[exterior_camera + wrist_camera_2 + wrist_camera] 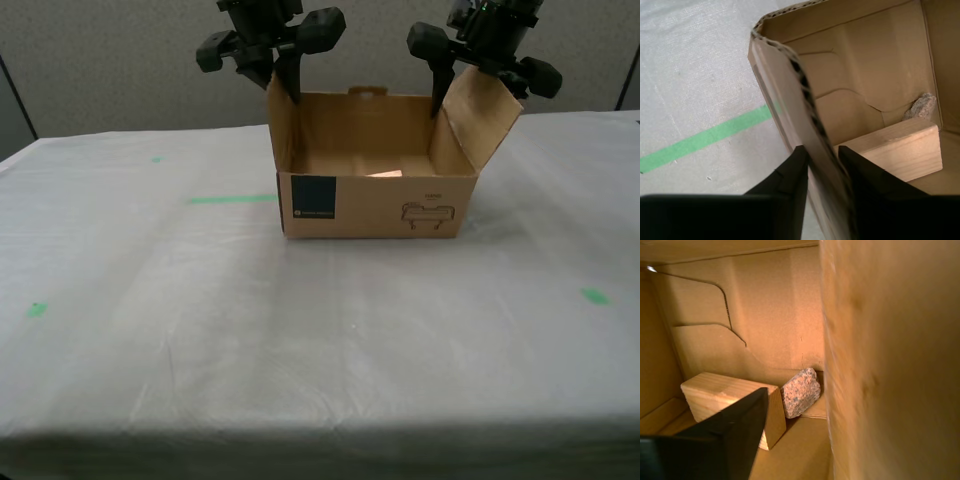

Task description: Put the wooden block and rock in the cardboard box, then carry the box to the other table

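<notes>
My second claw (822, 172) clamps the brown cardboard box's (380, 205) flap; my first claw's (790, 440) grip, unclear. Only wrist views reveal the speckled rock (800, 392) touching the pale wooden block (730, 400).

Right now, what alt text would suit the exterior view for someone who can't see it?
An open cardboard box sits on a table with a wrinkled whitish cover and green tape marks. Two black grippers grasp its raised side flaps from above.

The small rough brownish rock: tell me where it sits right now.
The small rough brownish rock lies on the floor inside the brown cardboard box, touching the pale wooden block and close to a box wall; the exterior view does not show it.
</notes>
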Controlling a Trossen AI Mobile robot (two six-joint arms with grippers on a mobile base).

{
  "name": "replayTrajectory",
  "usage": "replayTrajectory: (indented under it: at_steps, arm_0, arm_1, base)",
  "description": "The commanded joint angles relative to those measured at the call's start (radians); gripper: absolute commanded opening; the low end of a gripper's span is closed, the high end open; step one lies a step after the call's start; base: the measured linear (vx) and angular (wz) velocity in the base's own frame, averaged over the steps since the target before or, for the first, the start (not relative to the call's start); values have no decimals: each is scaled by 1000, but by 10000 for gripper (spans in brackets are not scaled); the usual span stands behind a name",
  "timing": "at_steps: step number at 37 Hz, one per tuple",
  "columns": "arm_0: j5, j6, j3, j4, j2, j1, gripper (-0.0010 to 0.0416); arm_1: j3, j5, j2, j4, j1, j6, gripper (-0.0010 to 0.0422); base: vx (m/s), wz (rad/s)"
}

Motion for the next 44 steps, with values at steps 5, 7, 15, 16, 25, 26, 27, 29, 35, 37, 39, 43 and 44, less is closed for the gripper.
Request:
replayTrajectory:
  at_steps: [5,7,15,16,25,26,27,29,35,37,39,43,44]
  arm_0:
    - [-5,-5,0,4,0,0,359]
    - [-5,-15,0,4,0,0,373]
    - [-5,-19,0,4,0,0,400]
    - [-5,-19,0,4,0,0,399]
    - [-5,-19,0,2,0,0,398]
    - [-5,-19,0,2,0,0,399]
    - [-5,-19,0,1,-1,0,399]
    - [-5,-19,0,-3,-2,0,398]
    - [-5,-27,0,-23,-24,0,399]
    - [-5,-37,0,-27,-33,0,398]
    - [-5,-45,0,-37,-46,0,399]
    - [-5,-48,0,-58,-74,0,399]
    - [-5,-49,0,-61,-79,0,398]
  arm_1:
    - [2,-38,0,1,0,-24,174]
    - [2,-38,0,1,0,-24,198]
    - [2,-38,0,2,1,-31,285]
    - [2,-38,0,2,1,-31,294]
    - [2,-38,0,6,1,-30,354]
    - [2,-38,0,8,1,-30,359]
    - [2,-38,0,9,1,-30,363]
    - [2,-39,0,11,2,-30,370]
    - [2,-39,-4,8,2,-30,387]
    - [2,-39,-5,7,2,-31,393]
    - [2,-38,-7,5,1,-27,399]
    - [2,-38,-13,-10,0,10,398]
    - [2,-38,-16,-17,0,9,398]
  base:
    - [0,0]
    - [0,0]
    - [0,0]
    - [0,0]
    - [0,0]
    - [0,0]
    - [0,0]
    - [0,0]
    - [0,0]
    - [0,0]
    - [0,0]
    - [0,0]
    - [0,0]
